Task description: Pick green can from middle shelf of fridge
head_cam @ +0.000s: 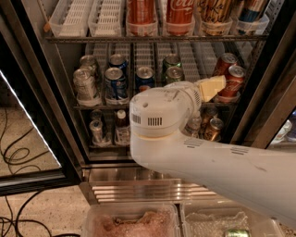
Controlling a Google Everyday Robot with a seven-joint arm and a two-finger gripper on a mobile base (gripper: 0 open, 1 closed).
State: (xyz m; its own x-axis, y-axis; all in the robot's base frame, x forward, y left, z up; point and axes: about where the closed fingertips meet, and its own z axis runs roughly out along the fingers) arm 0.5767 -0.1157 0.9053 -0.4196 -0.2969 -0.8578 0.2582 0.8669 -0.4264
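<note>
The fridge [28, 69] stands open in front of me, with a black frame and wire shelves of drinks. On the middle shelf [147, 52], fitted with white lane trays, two green cans [174, 73] stand one behind the other in a lane right of centre. My white arm [159, 118] crosses in front of the shelf and hides the lower part of the front green can. My gripper [210, 88], cream coloured, sits just right of the green cans and left of the red cans, at shelf height.
Blue Pepsi cans [115, 82] and silver cans [86, 84] stand left of the green cans, red cans [232, 77] to the right. Large red, gold and blue cans fill part of the shelf above, small cans and a bottle the rack below. Plastic bins [129, 221] sit at the bottom, cables [14, 155] on the left floor.
</note>
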